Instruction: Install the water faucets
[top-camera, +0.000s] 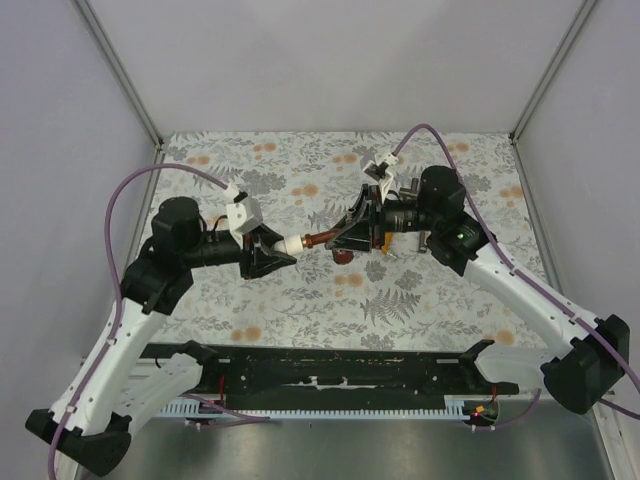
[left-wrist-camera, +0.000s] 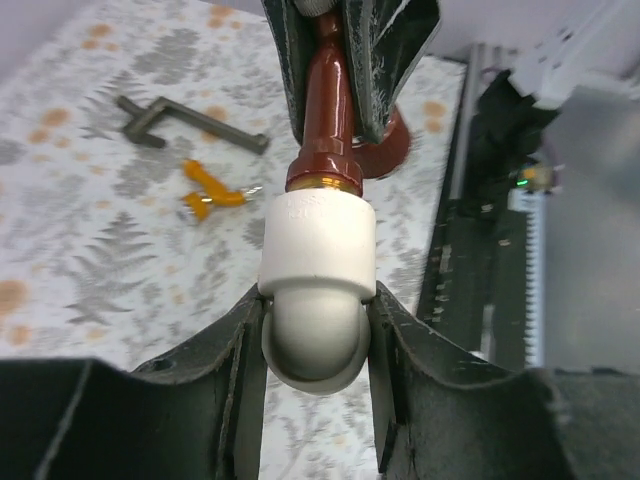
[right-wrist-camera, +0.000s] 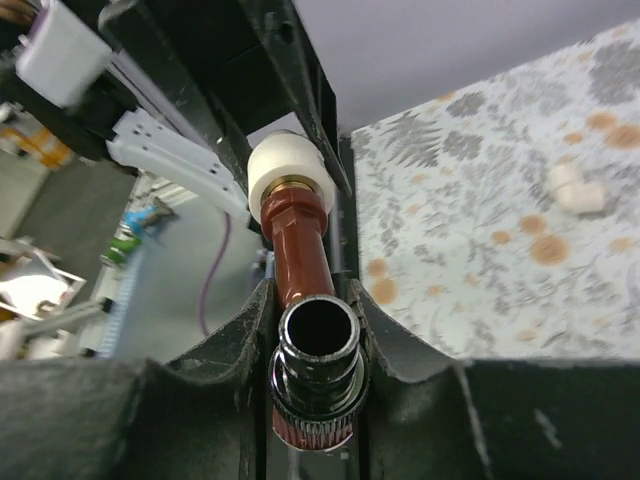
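Two black grippers meet nose to nose above the middle of the flowery tablecloth (top-camera: 300, 190). The left gripper (top-camera: 283, 252) has its two flat, rough fingers squeezed onto a white elbow fitting (left-wrist-camera: 318, 250), one finger on each side of its round, smooth bend. The fitting is dull white plastic, with a thick straight collar on top of the bend.

The reddish-brown faucet (left-wrist-camera: 328, 130) sticks straight into that collar. It is shiny and smooth, like a little tube. A thin ring of gold-colored metal shows right where it goes into the white collar. The right gripper (right-wrist-camera: 312, 300) is closed around the other end of this faucet, with a finger tight against each side. From the right wrist you can look into the faucet's round open mouth, which is dark inside with a shiny rim. A ridged red knob pokes out just under it. Faucet and fitting hang in the air between the arms, off the table.

Down on the cloth lie an orange faucet (left-wrist-camera: 210, 190) and, near it, a dark grey T-shaped metal tool (left-wrist-camera: 190, 125). A second white elbow fitting (right-wrist-camera: 577, 190) lies well apart on the cloth.
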